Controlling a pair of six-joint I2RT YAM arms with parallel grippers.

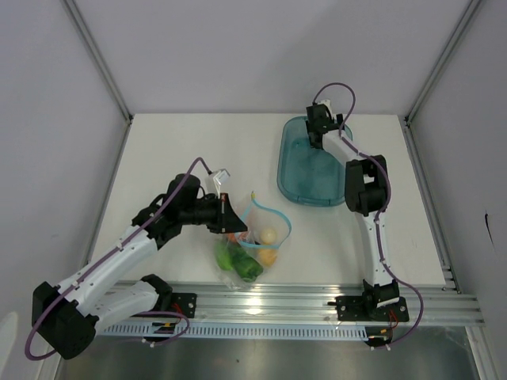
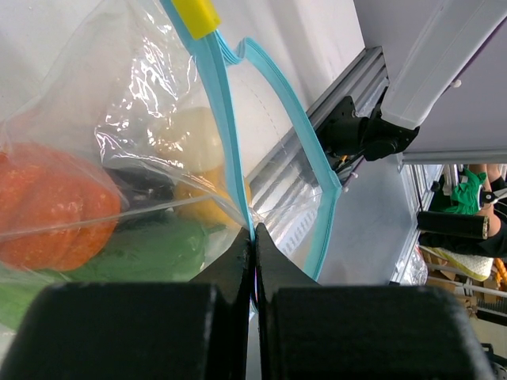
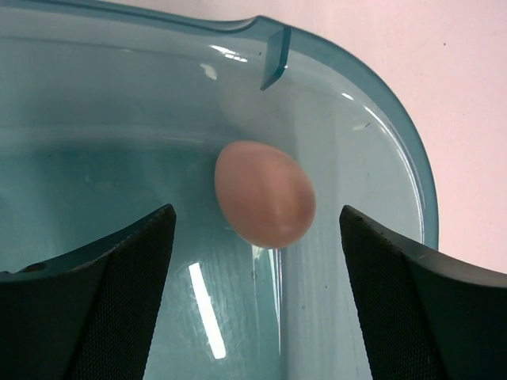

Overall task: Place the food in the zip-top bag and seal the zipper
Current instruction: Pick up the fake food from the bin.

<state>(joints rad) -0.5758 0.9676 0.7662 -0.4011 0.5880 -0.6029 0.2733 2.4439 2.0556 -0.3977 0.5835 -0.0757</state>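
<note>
L claw (image 1: 234, 223) pressed together, pinching the blue zipper strip (image 2: 224, 127) of the clear bag (image 1: 255, 241). Bag lies near-centre on the table (image 1: 182, 150), mouth gaping. Inside: tomato (image 2: 47, 206), lemon (image 2: 198, 206), green pieces (image 2: 142, 253). R claw (image 3: 255, 222) spread wide, far right in the teal tray (image 1: 305, 178), fingers either side of a pale egg (image 3: 264, 194), not touching it.

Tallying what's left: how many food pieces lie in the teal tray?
1: an egg near the tray's curved rim, between the right gripper's open jaws. The arm may hide others.
</note>
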